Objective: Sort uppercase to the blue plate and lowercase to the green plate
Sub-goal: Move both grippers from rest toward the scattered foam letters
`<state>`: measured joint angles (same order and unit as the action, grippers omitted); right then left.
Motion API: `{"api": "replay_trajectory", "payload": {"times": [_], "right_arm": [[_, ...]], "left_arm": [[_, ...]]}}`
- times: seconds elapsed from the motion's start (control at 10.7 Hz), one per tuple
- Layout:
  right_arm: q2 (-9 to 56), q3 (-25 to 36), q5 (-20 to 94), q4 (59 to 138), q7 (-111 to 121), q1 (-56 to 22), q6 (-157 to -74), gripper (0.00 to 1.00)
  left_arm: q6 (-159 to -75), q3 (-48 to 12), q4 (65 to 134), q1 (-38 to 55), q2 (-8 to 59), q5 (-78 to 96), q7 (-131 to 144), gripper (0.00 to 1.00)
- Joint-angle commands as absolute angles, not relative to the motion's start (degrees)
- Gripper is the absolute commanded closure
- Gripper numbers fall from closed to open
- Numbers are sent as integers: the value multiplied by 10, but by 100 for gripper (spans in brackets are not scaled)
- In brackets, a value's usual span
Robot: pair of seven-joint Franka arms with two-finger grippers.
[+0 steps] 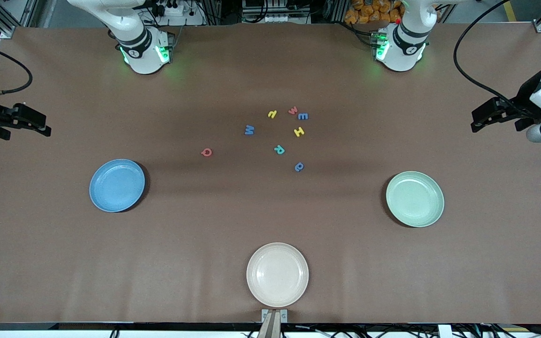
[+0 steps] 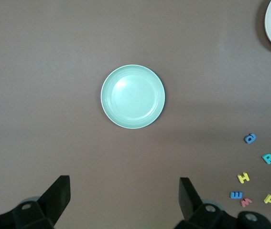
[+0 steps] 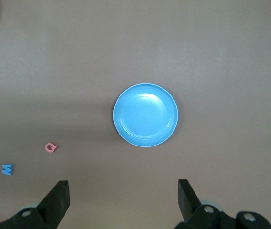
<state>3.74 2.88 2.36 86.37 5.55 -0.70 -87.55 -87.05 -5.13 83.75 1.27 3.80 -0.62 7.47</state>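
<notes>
the eight letters are lying loose in a small cluster on the brown table, nearer the robots' bases than any plate, roughly midway between the arms. the capitals: red q sitting apart toward the right arm's end, blue m, yellow h and teal r. the small letters: yellow n, red w just beside the blue e-shaped one, and blue a, nearest the front camera of the group.

they are looking like thin foam cutouts, so they are probably very light, soft and slightly squashy, with a matte surface that should not be slipping. being flat, each is likely needing a pinch across its narrow outer edges, fingers coming straight down; too hard a squeeze could be bending it, and w and e are leaving little room between them.

the blue plate toward the right arm's end and the green plate toward the left arm's end are round, smooth, rigid and raised at the rim; both are holding nothing. a cream plate is sitting nearest the camera.

the left end effector is hanging high over the table near the green plate, fingers spread wide on nothing. the right end effector is doing likewise near the blue plate. both arms are waiting.
</notes>
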Motion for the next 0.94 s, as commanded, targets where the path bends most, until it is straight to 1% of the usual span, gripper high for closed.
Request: {"api": "replay_trajectory", "payload": {"times": [0.0, 0.38, 0.47, 0.66, 0.84], "right_arm": [[30, 25, 25, 863, 57, 2, -870, 0], [25, 22, 32, 863, 56, 4, -848, 0], [26, 22, 33, 862, 55, -7, -847, 0], [26, 22, 33, 863, 45, -39, -818, 0], [28, 22, 33, 881, -8, -70, -832, 0]], "left_arm": [[-875, -53, 845, 11, 28, -10, 63, 0], [-875, -53, 846, 13, 33, -9, 63, 0], [-874, -54, 846, 15, 37, -4, 65, 0], [-874, -57, 853, 25, 61, -4, 66, 0], [-886, -60, 860, 42, 93, 3, 66, 0]]}}
